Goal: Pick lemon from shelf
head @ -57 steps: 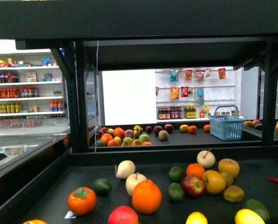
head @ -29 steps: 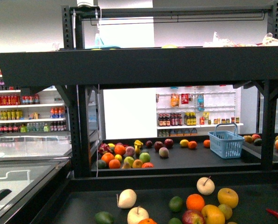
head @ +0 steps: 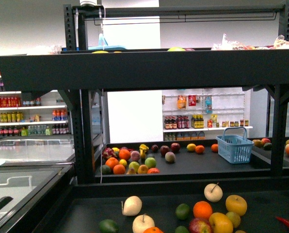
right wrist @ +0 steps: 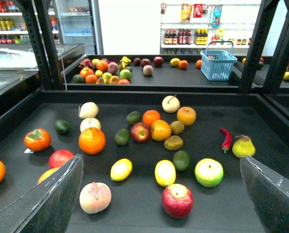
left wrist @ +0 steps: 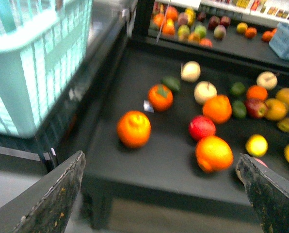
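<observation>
right gripper (right wrist: pixel 160 158): empty, dark fingers (right wrist: pixel 57 199) spread wide, poised over the near edge of the fruit tray.
left gripper (left wrist: pixel 160 155): also wide and empty, over the tray's near corner, well apart from the large orange (right wrist: pixel 91 140), with a teal basket (left wrist: pixel 38 63) beside it.
lemon (right wrist: pixel 121 169): lying loose on the shelf (right wrist: pixel 207 121), near the large orange, roughly on the line from that orange to a red apple (right wrist: pixel 177 200). a second yellow oval (right wrist: pixel 165 173) lies a little farther from the orange.
handling: probably light, firm and waxy-skinned, and apt to roll. best pinched across its narrow middle, from above.
surface: flat matte black tray. nothing touches the lemon, so there is room for fingers on both sides.
room: beyond the orange stands a further tray (right wrist: pixel 183 77) of fruit carrying a blue basket (right wrist: pixel 218 63), with white wall shelves (right wrist: pixel 202 46) of bottles behind. neither arm shows in the front view.
</observation>
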Robot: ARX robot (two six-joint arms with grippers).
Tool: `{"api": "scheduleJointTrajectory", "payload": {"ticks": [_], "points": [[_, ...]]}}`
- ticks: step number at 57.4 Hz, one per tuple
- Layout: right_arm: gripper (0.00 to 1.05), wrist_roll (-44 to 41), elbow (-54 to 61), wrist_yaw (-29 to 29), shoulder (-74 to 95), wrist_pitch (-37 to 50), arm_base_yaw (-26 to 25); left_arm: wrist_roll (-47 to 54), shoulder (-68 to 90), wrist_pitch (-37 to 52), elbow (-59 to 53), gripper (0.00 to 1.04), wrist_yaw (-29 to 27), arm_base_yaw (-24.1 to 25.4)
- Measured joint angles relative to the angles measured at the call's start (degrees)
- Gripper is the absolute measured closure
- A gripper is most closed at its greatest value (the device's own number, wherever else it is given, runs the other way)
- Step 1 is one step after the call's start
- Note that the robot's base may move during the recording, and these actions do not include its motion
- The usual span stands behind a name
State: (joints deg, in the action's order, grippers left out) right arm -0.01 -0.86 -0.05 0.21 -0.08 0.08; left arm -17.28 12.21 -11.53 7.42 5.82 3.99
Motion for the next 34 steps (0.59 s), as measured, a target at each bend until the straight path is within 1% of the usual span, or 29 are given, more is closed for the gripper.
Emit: {"api": "scheduleJointTrajectory", "payload": {"ticks": [4, 9, 15, 19, 24, 34], "points": [[0.07, 0.00, 0.00, 0.02, 0.00, 0.00, 0.00, -5.86, 7.32, 1.77, 5.57, 0.08, 6.32, 4.90], [0.07, 0.00, 0.00, 0.04, 0.00, 0.00, 0.00, -11.21, 18.97, 5.11, 14.84, 0.08, 13.79, 12.66], [0.07, 0.00, 0.00, 0.02, 0.00, 0.00, 0.00, -16.17, 31.54, 6.69, 24.17, 0.08, 19.39, 18.97], [0.07, 0.00, 0.00, 0.02, 0.00, 0.00, 0.00, -20.20, 40.65, 8.33, 31.17, 0.08, 21.64, 22.56], [0.07, 0.00, 0.00, 0.02, 0.00, 0.00, 0.00, -25.83, 51.28, 9.88, 39.89, 0.08, 22.71, 25.14], [0.07, 0.00, 0.00, 0.02, 0.00, 0.00, 0.00, -34.53, 67.56, 11.98, 52.78, 0.08, 22.40, 25.20]]}}
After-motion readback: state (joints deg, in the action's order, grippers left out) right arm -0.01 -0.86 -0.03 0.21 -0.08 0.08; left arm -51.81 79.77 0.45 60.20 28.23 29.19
